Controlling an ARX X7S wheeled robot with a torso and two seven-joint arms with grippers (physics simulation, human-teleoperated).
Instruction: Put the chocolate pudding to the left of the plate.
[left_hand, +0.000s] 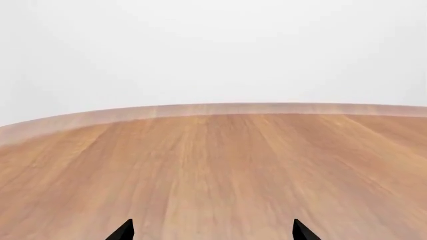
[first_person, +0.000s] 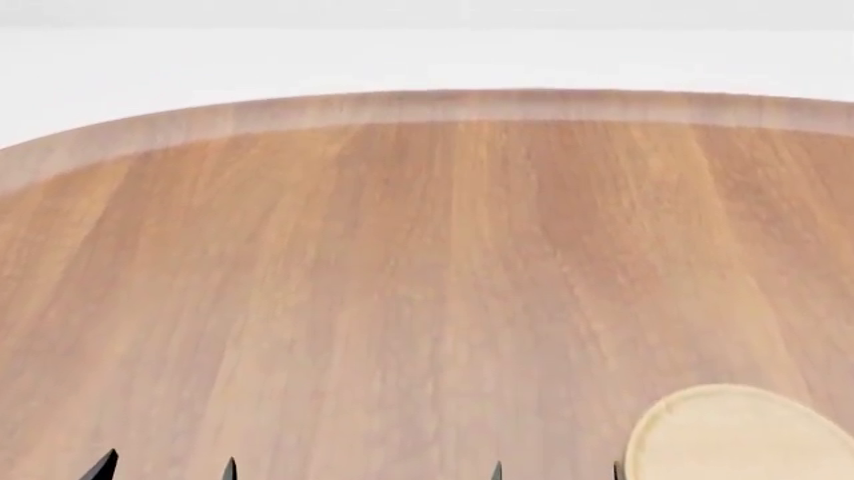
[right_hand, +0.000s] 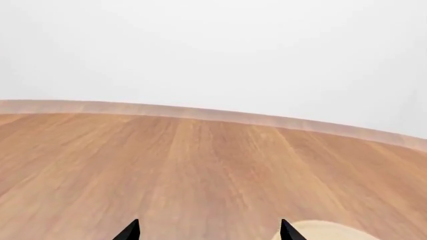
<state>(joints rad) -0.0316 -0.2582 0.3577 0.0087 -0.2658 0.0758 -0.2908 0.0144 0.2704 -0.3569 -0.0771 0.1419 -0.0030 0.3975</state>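
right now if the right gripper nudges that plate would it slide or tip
The plate would probably slide, not tip: it lies flat and low on the smooth wooden table. It looks rigid and likely light. Its shallow rim offers little to grip.

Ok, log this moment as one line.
left gripper open, empty | right gripper open, empty | plate near right gripper | chocolate pudding not in view

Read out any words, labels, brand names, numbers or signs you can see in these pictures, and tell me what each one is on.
There are none to read.
The pale tan round wooden plate is plain, with no print.
The brown wood-grain table carries no lettering or marks.
The black fingers of the left gripper and right gripper show only their tips, unmarked.
No labelled carton shows in any view.
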